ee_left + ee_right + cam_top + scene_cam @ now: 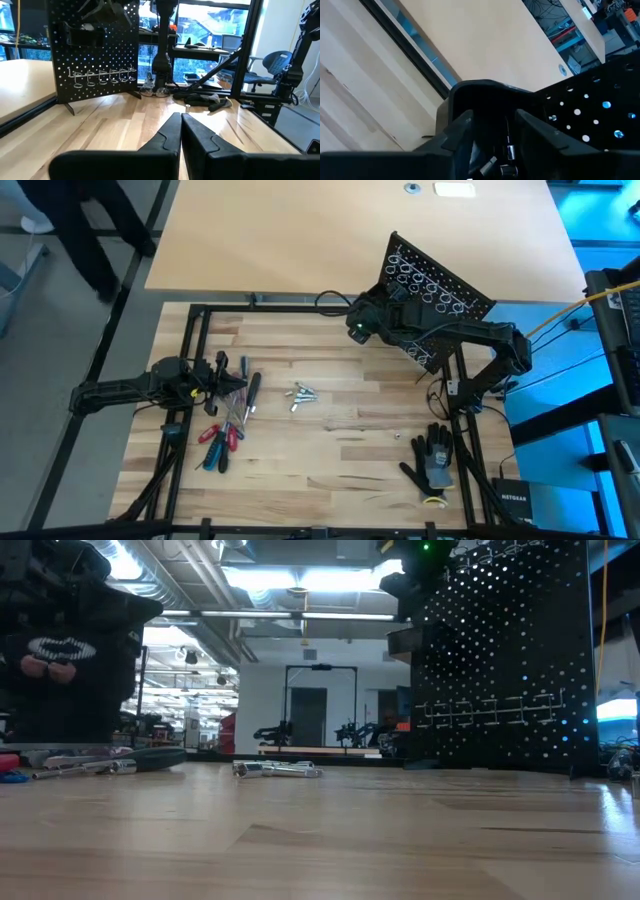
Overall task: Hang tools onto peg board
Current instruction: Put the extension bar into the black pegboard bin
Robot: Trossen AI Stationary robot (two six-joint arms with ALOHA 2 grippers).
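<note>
The peg board (440,285) stands at the table's far right, black and perforated, with silver wire rings (102,77). My right gripper (380,300) is raised at the board's upper left corner with its fingers apart (492,127). Between them show a black bin, a thin shaft and silver rings (509,151). Several tools (230,425) with red, blue and black handles lie flat on the table at the left. Small silver bits (303,394) lie near the middle. My left gripper (215,375) is shut and level just left of the tools, holding nothing (180,131). My right gripper has its parted fingers over the open mouth of the black bin on the board. Whether the fingers touch it I cannot tell, since the wrist view looks along them.
A black-and-grey work glove (432,462) lies near the table's right front. A black frame (200,310) runs along the table's far and left edges, with a paler tabletop (300,230) beyond it. Bare wood lies between the silver bits and the glove.
</note>
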